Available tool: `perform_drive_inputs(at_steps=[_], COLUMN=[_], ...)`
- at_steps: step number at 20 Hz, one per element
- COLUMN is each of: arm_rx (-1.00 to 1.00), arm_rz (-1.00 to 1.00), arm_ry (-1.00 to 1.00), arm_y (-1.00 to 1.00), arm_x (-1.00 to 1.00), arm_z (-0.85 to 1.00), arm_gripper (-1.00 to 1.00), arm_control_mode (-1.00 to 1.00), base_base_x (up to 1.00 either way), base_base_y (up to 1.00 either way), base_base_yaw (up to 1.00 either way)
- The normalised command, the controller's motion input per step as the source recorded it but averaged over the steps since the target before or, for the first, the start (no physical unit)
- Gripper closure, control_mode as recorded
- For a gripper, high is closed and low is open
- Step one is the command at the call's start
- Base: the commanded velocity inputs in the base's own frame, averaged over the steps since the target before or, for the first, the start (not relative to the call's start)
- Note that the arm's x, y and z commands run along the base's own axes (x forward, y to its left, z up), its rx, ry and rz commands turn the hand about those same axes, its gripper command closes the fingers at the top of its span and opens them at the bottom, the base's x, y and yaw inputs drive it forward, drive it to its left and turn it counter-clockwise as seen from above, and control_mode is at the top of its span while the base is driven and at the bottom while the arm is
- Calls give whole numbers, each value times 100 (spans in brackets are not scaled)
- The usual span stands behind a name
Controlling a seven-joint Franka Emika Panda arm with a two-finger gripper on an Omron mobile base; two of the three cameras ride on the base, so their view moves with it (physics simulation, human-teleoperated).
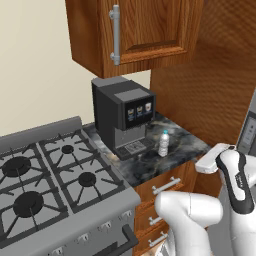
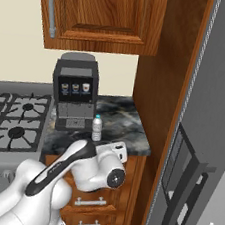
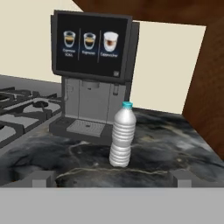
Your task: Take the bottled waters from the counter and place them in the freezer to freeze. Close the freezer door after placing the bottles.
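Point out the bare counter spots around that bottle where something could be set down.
The counter is bare right of the bottle, up to the wooden side panel, and in front of it toward the edge. It is crowded left and behind, where the coffee machine and stove stand.

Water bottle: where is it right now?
The water bottle stands upright on the dark counter, just right of the coffee machine drip tray, dead ahead in the hand view.

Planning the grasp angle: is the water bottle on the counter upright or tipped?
Upright: the bottle stands on its base on the counter, teal cap on top, beside the coffee machine.
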Motion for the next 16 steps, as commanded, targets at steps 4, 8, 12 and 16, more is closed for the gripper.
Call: perform_drive_inputs(at_steps=[4,8,12,16], arm_rx=[0,0,0,0], arm_rz=[2,1,9,7], arm_ry=[1,4,2,0], arm_y=[25,28,41,25], arm_x=[21,52,40,30], arm_z=[-6,-17,-28,-22], arm_gripper=[-100,-100,-100,-100], arm_control_mode=[-100,-100,-100,-100], base_base_x=[0,0,0,0], base_base_y=[0,0,0,0], base_base_yaw=[0,0,0,0])
